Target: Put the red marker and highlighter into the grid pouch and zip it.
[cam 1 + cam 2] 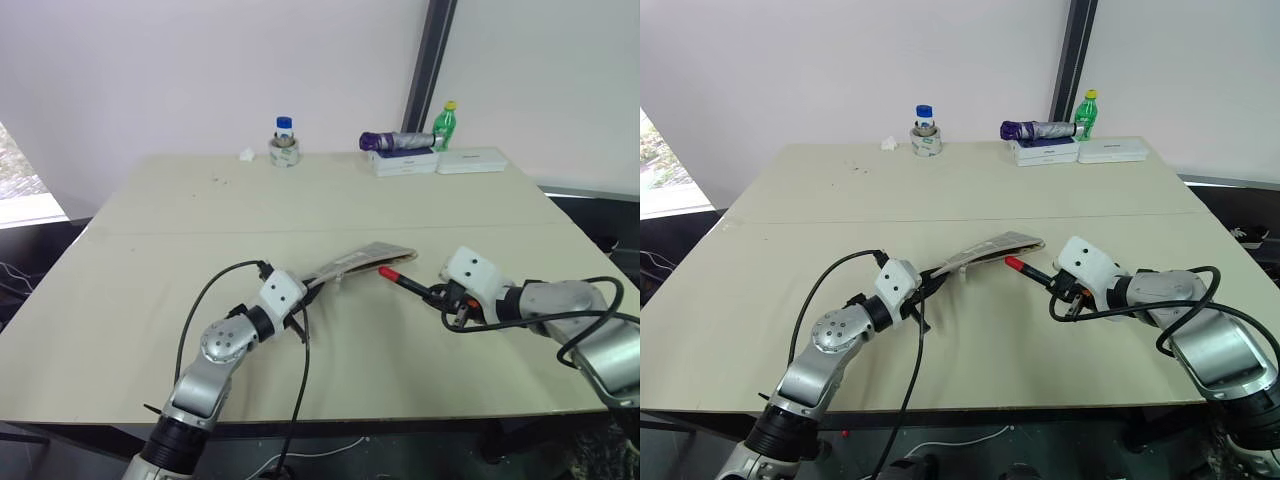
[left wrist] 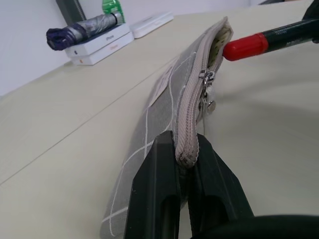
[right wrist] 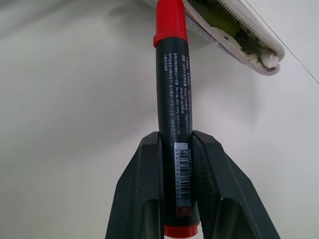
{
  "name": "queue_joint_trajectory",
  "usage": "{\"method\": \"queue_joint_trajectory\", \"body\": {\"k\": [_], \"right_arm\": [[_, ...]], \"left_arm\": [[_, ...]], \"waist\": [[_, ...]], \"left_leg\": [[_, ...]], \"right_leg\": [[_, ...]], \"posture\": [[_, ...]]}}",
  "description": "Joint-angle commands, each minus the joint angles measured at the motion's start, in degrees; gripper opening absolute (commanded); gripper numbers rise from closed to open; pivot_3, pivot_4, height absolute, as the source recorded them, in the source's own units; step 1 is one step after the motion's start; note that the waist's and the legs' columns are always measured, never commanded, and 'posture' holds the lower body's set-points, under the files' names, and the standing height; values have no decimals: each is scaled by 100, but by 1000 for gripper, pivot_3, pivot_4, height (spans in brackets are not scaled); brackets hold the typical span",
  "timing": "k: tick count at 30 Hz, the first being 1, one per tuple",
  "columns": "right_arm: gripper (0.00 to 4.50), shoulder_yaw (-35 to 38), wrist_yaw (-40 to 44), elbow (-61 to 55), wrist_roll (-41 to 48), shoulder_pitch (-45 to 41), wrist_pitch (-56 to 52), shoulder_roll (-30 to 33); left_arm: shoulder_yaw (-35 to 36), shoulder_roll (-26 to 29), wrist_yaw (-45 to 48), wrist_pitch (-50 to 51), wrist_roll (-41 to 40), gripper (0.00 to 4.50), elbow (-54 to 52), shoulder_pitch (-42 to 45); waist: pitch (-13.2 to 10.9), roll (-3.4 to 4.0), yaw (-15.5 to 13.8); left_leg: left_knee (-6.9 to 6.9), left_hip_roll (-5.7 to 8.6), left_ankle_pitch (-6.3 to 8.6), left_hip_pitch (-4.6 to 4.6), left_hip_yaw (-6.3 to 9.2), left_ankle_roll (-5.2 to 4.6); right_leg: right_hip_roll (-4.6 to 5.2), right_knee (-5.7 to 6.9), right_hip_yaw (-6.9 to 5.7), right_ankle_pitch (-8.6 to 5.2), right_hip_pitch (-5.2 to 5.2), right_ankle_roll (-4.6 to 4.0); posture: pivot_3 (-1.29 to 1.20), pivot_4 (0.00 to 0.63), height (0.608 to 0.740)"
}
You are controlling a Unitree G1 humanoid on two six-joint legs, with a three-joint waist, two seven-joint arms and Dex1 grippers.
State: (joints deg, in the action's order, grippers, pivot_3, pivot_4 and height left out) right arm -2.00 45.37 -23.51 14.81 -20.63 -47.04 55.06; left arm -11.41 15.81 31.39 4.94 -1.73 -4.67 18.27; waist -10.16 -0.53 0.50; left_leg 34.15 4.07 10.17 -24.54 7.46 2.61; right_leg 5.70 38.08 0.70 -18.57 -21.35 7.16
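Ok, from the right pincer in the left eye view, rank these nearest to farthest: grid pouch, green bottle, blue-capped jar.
1. Grid pouch: just past the right pincer, at the tip of its red marker, mid-table.
2. Green bottle: far edge, on the robot's right.
3. Blue-capped jar: far edge, farther toward the robot's left.

- "iPhone" reads along the side of a white box [image 2: 102,44] at the bench's far edge.
- Small white print and a barcode run down the red marker [image 3: 173,119], too fine to read.
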Motion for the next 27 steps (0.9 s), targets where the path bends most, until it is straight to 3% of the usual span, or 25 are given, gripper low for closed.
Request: {"method": "queue_joint_trajectory", "body": {"k": [1, 10, 27], "right_arm": [[294, 290, 204, -334, 123, -26, 167, 172], [294, 503, 351, -283, 118, 12, 203, 435], [294, -313, 397, 47, -662, -193, 763, 492]], "left_arm": [[8, 23, -5, -164, 29, 0, -109, 10], [-6, 12, -34, -194, 42, 0, -63, 17], [-119, 78, 122, -323, 91, 0, -123, 11]], "waist": [[0, 0, 2], [0, 0, 1], [0, 0, 4]], "left_leg": [[0, 0, 0, 0, 0, 0], [1, 0, 0, 0, 0, -1], [0, 0, 0, 0, -1, 0]], "right_leg": [[0, 0, 0, 0, 0, 0], [0, 0, 0, 0, 1, 0], [0, 0, 0, 0, 0, 0]], "posture": [[0, 150, 740], [0, 150, 740], [0, 150, 740]]}}
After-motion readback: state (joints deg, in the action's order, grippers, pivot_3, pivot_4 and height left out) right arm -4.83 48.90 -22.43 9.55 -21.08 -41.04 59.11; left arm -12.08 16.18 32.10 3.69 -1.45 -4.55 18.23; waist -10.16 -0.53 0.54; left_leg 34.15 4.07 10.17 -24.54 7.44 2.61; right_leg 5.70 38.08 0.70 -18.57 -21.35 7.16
